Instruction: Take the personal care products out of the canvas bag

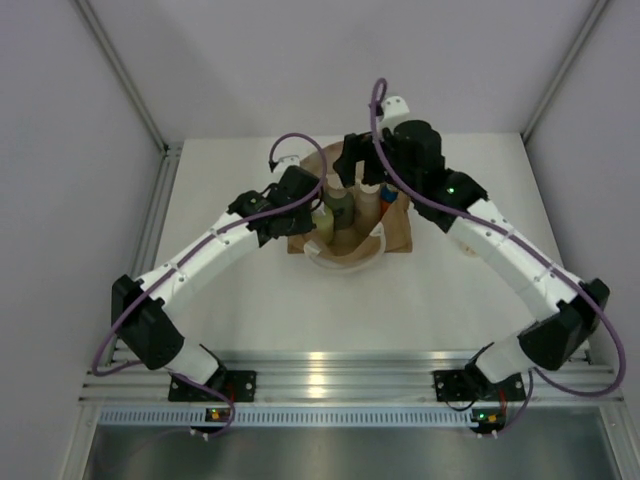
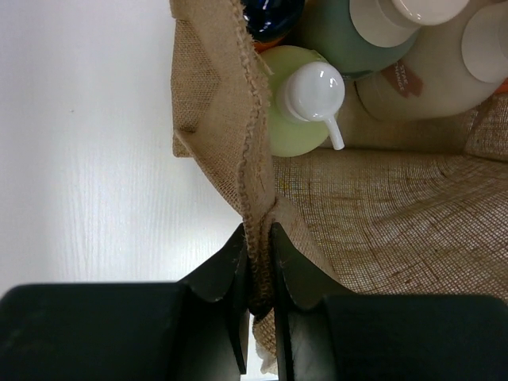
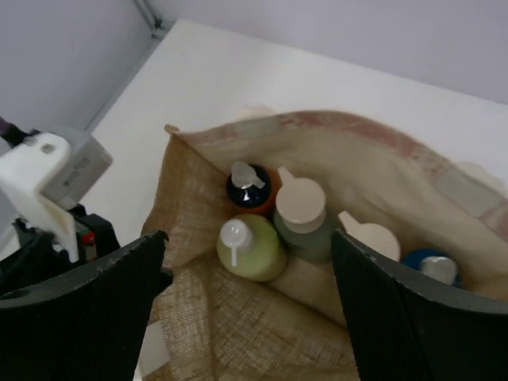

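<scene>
The canvas bag [image 1: 398, 236] stands open at mid-table. My left gripper [image 1: 291, 222] is shut on its left fabric rim [image 2: 258, 198], the burlap pinched between the jaws. Inside stand the personal care products: a yellow-green pump bottle [image 3: 251, 249], a dark green one with a pale cap [image 3: 302, 221], an orange one with a dark blue cap [image 3: 248, 187], a cream one [image 3: 370, 239] and another blue cap [image 3: 429, 267]. My right gripper [image 3: 248, 244] hangs open over the bag [image 3: 238, 333], its fingers [image 3: 111, 294] wide apart and touching no bottle.
A white looped handle [image 1: 345, 262] droops over the bag's near side. The white table [image 1: 450, 300] is bounded by grey walls with corner posts at the back, and an aluminium rail [image 1: 330, 385] runs along the near edge. The left arm's wrist [image 3: 48, 171] shows beside the bag.
</scene>
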You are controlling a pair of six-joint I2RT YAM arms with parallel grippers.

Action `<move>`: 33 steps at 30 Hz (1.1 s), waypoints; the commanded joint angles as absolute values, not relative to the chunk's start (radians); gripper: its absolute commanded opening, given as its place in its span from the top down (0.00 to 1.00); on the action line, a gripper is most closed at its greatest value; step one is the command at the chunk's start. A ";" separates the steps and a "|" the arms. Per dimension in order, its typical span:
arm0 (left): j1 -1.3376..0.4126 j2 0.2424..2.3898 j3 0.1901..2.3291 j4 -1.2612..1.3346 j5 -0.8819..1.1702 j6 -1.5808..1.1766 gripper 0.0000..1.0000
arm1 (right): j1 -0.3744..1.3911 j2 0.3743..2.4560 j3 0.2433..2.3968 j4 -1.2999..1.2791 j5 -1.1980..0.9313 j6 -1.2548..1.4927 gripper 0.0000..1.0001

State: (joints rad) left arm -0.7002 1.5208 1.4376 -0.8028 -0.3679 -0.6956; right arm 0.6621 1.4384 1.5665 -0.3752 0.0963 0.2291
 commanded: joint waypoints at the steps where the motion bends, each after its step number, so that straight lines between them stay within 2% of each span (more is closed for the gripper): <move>1: -0.703 1.496 1.384 -0.920 -0.394 -0.806 1.00 | 0.696 1.578 1.636 -0.411 0.006 0.209 0.18; 13: -0.701 1.454 1.330 -0.919 -0.371 -0.920 1.00 | 0.732 1.854 1.738 -0.405 -0.006 0.175 0.26; 29: -0.683 1.485 1.371 -0.920 -0.351 -0.881 1.00 | 0.793 1.925 1.641 -0.353 0.063 0.181 0.36; 33: -0.681 1.480 1.379 -0.920 -0.348 -0.871 1.00 | 0.790 1.937 1.628 -0.331 0.095 0.179 0.45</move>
State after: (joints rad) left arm -0.6823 1.4643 1.3750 -0.8005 -0.3710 -0.8940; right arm 0.7761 1.9221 1.6421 -0.3901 0.0559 0.1844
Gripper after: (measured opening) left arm 0.171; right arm 0.589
